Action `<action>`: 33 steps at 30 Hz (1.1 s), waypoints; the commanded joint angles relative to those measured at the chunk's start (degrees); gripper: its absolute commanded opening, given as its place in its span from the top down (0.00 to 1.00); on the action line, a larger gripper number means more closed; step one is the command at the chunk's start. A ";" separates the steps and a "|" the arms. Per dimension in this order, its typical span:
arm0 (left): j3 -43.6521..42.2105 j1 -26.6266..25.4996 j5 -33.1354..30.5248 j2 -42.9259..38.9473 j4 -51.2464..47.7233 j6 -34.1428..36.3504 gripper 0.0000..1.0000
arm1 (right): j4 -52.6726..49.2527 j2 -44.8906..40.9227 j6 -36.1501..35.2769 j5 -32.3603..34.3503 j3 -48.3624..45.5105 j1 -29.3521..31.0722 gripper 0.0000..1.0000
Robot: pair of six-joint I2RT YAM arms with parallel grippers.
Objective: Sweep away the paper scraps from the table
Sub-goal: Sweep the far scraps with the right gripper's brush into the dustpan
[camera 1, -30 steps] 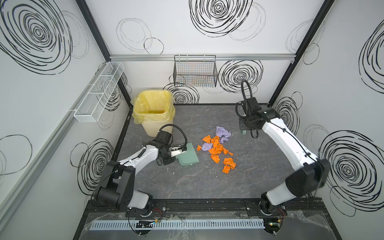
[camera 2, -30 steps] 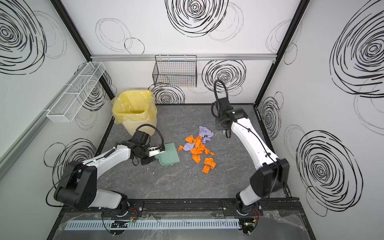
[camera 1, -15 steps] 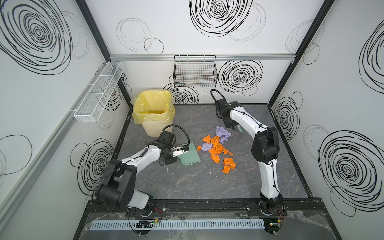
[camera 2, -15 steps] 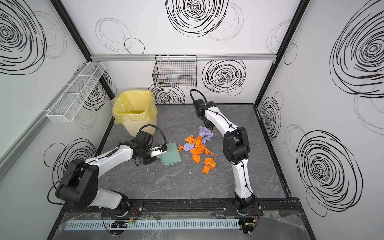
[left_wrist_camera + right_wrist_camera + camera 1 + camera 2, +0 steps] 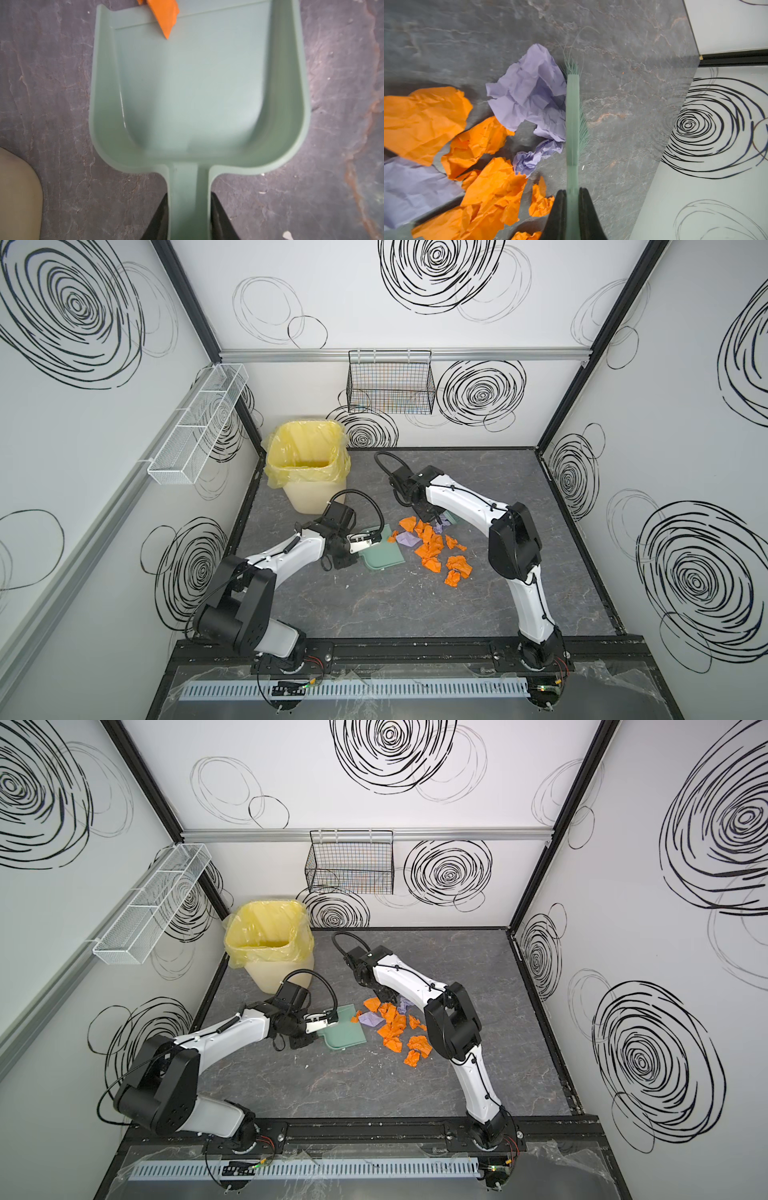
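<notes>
Two arms of like build. Left arm (image 5: 284, 560): glossy white link shells, blocky matte-black joint housings, small fastener dots on the shoulder housing (image 5: 176, 1108). Right arm (image 5: 461, 499): same white and black, with a thin black cable clipped along the shell. Thick black cable loop (image 5: 361, 492) at the left wrist, and a second cable loop (image 5: 379, 460) at the right. Black bases, thin red wires (image 5: 559, 664) beside the right one. Left tool (image 5: 188, 197) and right tool (image 5: 572, 190): black, tapered fingers.
</notes>
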 commanded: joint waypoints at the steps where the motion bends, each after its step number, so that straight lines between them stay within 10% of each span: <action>1: 0.54 -0.79 -1.43 0.99 0.57 -0.79 1.00 | -2.59 -2.31 2.22 -6.21 -0.16 1.92 1.00; 21: 1.77 -3.01 -2.75 3.79 1.83 -2.29 1.00 | -0.74 -6.52 4.59 -27.22 3.04 9.16 1.00; 33: 1.77 -2.96 -2.28 4.26 2.47 -2.47 1.00 | -2.58 -12.51 5.80 -27.03 3.29 10.03 1.00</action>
